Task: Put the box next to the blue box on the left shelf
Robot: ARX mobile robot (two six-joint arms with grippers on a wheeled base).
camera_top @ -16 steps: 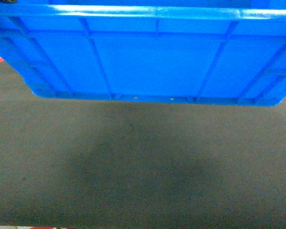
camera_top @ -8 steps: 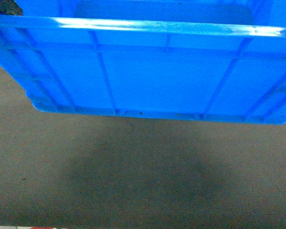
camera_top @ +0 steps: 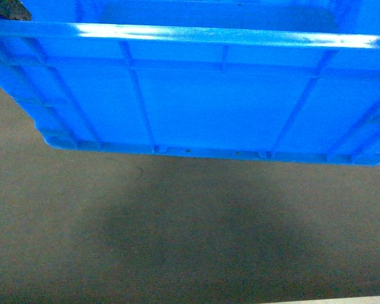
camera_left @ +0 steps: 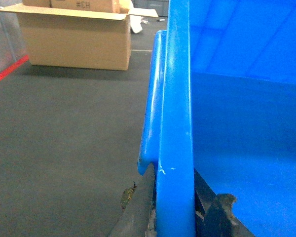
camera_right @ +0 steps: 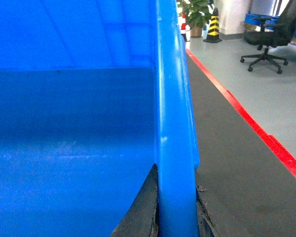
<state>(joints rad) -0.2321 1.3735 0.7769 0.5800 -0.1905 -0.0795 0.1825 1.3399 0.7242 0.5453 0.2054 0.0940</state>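
Observation:
The box [camera_top: 202, 101] is a big bright-blue ribbed crate that fills the top half of the head view and hangs above the dark carpet [camera_top: 177, 240]. My left gripper [camera_left: 176, 200] is shut on the box's left rim [camera_left: 175, 123], one finger outside and one inside the wall. On the opposite side, my right gripper [camera_right: 176, 202] is shut on the right rim [camera_right: 170, 98] in the same way. The inside of the box [camera_right: 64, 148] looks bare. The left shelf and the other blue box are out of view.
An open cardboard carton [camera_left: 74, 37] stands on the floor far to the left, by a red floor line [camera_left: 7, 71]. To the right run a red line [camera_right: 266, 138] and pale floor with an office chair [camera_right: 269, 34], a striped cone [camera_right: 213, 24] and a plant [camera_right: 195, 12].
The box sits as low in the head view as a moment ago, showing as much of its inside. The floor beneath has slid; the red marks at left are gone and a pale strip shows bottom right.

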